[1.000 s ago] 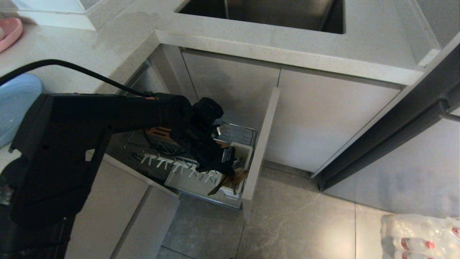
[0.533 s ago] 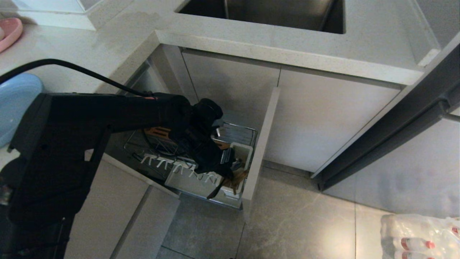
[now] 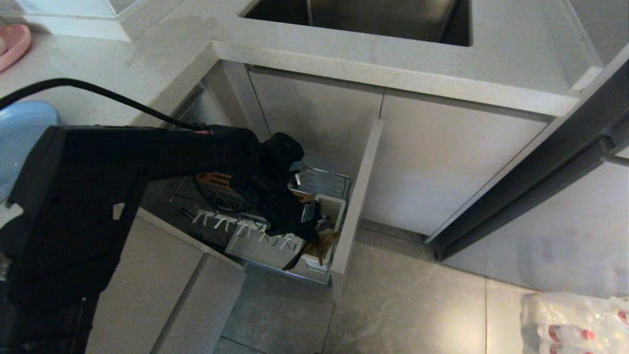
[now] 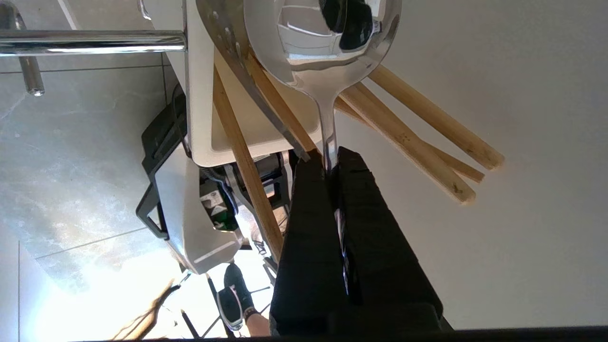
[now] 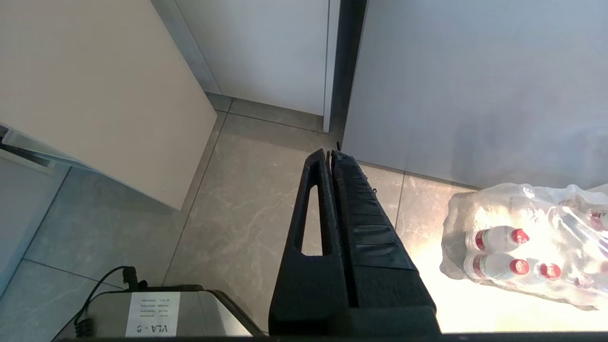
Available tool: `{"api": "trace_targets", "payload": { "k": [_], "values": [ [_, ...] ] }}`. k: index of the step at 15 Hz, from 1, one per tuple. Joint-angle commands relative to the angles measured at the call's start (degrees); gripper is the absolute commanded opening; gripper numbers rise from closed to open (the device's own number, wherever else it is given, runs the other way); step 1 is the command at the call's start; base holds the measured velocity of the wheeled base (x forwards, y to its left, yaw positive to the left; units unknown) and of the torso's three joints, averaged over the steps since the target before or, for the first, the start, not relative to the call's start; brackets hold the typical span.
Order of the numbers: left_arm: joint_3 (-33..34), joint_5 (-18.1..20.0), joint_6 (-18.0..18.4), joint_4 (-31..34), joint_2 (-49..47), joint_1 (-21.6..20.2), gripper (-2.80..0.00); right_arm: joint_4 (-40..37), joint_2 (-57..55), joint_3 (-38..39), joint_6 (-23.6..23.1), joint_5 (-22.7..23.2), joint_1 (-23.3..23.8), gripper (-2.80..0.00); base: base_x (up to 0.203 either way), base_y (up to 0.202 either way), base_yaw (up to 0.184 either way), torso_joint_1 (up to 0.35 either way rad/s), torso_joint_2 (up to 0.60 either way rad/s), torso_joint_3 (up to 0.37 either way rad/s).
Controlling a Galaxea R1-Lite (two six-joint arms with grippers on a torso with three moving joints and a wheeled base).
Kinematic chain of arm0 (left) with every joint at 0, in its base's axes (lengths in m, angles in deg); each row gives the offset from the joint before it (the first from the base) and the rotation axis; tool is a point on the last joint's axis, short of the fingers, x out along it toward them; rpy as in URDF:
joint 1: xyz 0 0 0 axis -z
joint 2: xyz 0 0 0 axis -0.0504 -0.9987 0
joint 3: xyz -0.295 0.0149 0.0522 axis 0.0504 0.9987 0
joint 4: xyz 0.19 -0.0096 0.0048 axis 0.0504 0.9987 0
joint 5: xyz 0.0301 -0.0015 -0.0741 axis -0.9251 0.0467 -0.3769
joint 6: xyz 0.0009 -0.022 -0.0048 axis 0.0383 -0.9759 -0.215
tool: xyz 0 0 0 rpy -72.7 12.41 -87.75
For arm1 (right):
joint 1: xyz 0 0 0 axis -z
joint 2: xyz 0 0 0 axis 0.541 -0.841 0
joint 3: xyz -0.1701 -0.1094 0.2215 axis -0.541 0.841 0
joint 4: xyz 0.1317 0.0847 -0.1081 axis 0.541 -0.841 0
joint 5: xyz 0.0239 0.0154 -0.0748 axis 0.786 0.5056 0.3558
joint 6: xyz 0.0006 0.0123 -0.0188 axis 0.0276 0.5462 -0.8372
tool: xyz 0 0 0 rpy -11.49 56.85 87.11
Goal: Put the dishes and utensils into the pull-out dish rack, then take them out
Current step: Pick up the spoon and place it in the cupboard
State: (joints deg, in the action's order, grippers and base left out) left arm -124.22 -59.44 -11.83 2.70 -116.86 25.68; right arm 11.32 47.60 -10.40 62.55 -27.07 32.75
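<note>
My left gripper (image 3: pixel 307 231) reaches down into the pull-out dish rack (image 3: pixel 324 177), at the white utensil cup (image 3: pixel 334 206) behind the beige front panel (image 3: pixel 361 187). In the left wrist view the left gripper (image 4: pixel 330 159) is shut on the thin handle of the silver spoon (image 4: pixel 323 42), whose bowl is at the cup (image 4: pixel 199 95). Wooden chopsticks (image 4: pixel 418 142) lean out of the cup beside the spoon, and the chopsticks (image 3: pixel 324 246) also show in the head view. A light-blue plate (image 3: pixel 19 142) lies on the counter at far left. My right gripper (image 5: pixel 330 153) hangs shut over the floor, holding nothing.
White hooks (image 3: pixel 236 226) and a brown wooden strip (image 3: pixel 214 179) line the rack. A sink (image 3: pixel 363 17) is set in the counter above. A pink plate (image 3: pixel 12 44) sits at far left. Wrapped water bottles (image 3: pixel 575 319) lie on the floor. A person's shoe (image 4: pixel 235 299) shows below.
</note>
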Motion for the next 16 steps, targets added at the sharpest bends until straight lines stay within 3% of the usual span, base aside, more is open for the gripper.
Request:
{"api": "trace_targets", "payload": {
  "k": [1,8,16],
  "values": [
    [0.0,0.09,-0.09,0.3,0.32,-0.01,-2.8,0.02,-0.09,0.0,0.02,-0.02,0.0,-2.8,0.0,0.0,0.0,0.0,0.0,0.0],
    [0.0,0.09,0.09,0.26,1.1,-0.01,-2.8,0.02,-0.09,0.0,0.02,-0.02,0.0,-2.8,0.0,0.0,0.0,0.0,0.0,0.0],
    [0.0,-0.07,0.0,0.21,1.41,-0.13,-2.8,0.02,-0.09,0.0,0.02,-0.02,0.0,-2.8,0.0,0.0,0.0,0.004,0.0,-0.134]
  ]
}}
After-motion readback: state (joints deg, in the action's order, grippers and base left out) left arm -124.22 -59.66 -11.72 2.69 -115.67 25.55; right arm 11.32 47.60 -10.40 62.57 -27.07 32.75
